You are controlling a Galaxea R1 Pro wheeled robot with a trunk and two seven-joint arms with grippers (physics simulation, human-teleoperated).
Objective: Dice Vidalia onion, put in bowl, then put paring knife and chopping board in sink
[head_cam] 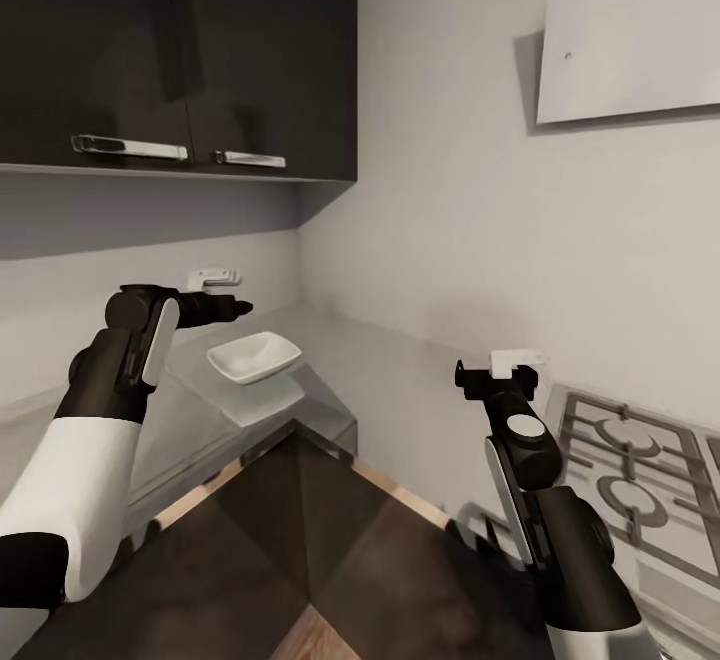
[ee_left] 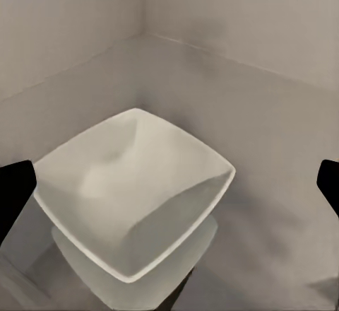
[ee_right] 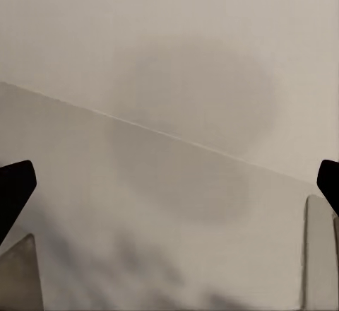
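Nearest you, your right pincer (head_cam: 492, 372) hangs over the bench (head_cam: 400, 380) by the wall, fingers spread wide, gripping nothing, one hob (head_cam: 630, 470) just to its right. Farther left, your left pincer (head_cam: 238, 308) hovers above the one white bowl (head_cam: 254, 356), also wide open and empty. The bowl sits on the bench near the corner.

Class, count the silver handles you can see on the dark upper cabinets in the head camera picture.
2. One long silver handle sits on the left door of the dark upper cabinets; a shorter silver handle sits just to its right. Others may lie beyond the frame.
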